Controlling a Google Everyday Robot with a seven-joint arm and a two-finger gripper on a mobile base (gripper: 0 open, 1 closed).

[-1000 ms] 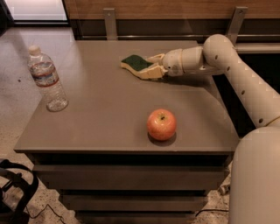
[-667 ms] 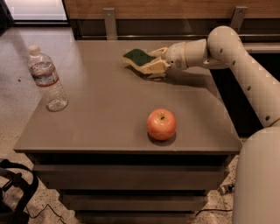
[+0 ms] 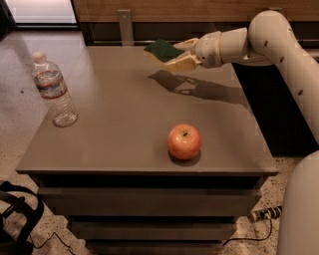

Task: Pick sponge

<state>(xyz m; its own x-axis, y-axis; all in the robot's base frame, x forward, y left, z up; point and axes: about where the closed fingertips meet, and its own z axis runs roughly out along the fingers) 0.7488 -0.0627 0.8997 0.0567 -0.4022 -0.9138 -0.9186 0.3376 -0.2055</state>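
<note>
So the end effector [image 3: 173,55] is up over the far edge of the surface [image 3: 114,124], fingers clamped on the sponge [image 3: 160,49], green side up. The sponge hangs clear of the surface, with its shadow [image 3: 172,80] just underneath. The apple [image 3: 184,141] sits near the front edge. The bottle [image 3: 54,89] stands upright at the left, well apart from both.

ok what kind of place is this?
Likely an office or lab: grey drawer cabinet, speckled polished floor, wood-panelled wall behind. The gripper holds the sponge above the cabinet's far side.
</note>
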